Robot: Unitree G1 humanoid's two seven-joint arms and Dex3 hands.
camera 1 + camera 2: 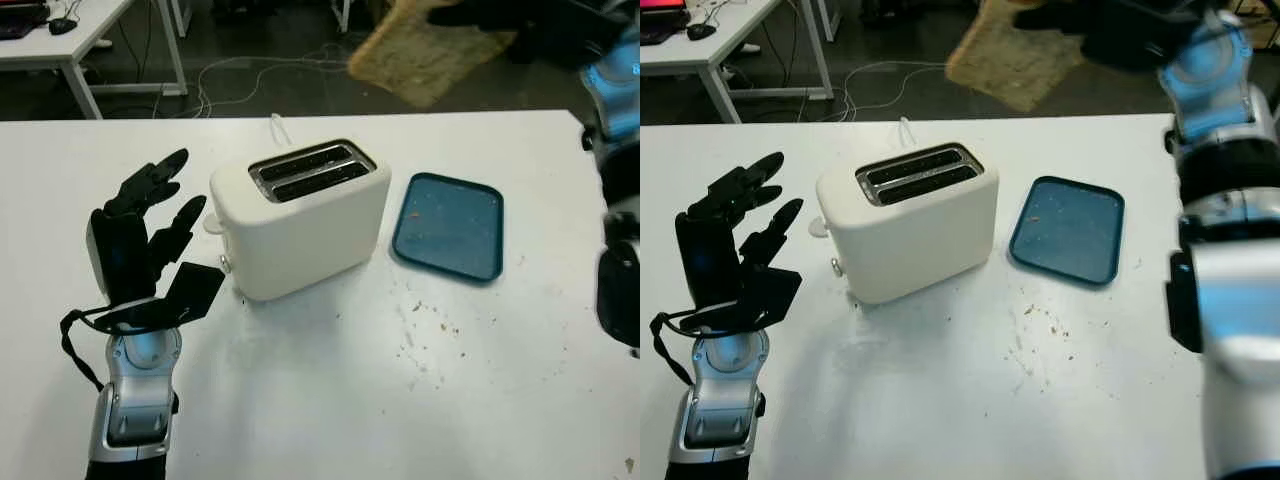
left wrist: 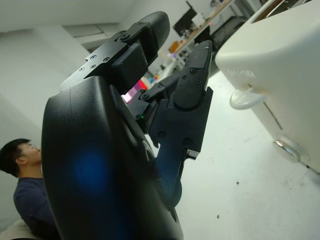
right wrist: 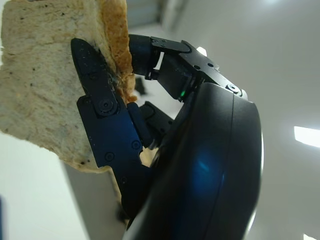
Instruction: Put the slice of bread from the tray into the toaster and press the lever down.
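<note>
Bread (image 3: 47,85) is clamped in my right hand (image 3: 150,125), lifted well clear of the surface; in the right wrist view my fingers (image 3: 102,107) press across its face and crust, and from my head I see the slice high up beyond the far edge of the surface, above the tray. That blue tray (image 1: 448,227) lies bare toward the right edge of the surface, with only crumbs on it. The white toaster (image 1: 300,220) stands just beside it near the middle of the surface, its two slots (image 1: 308,170) facing up and unfilled. My left hand (image 1: 150,235) holds nothing and hangs open, near the toaster's left end, the end where the lever knob (image 2: 247,97) sticks out, with a small round dial (image 2: 286,149) below it.

I judge the pickup finished and the carry to the toaster to be the step in hand. The next move calls for swinging the slice leftward over the toaster, turning it until its thin edge runs along one slot, then lowering it straight in before my fingers let go. The slot is narrow, so a tilted slice would likely catch on the rim. After that the lever needs a firm downward push; my left hand already sits close to it and looks best placed for that.
</note>
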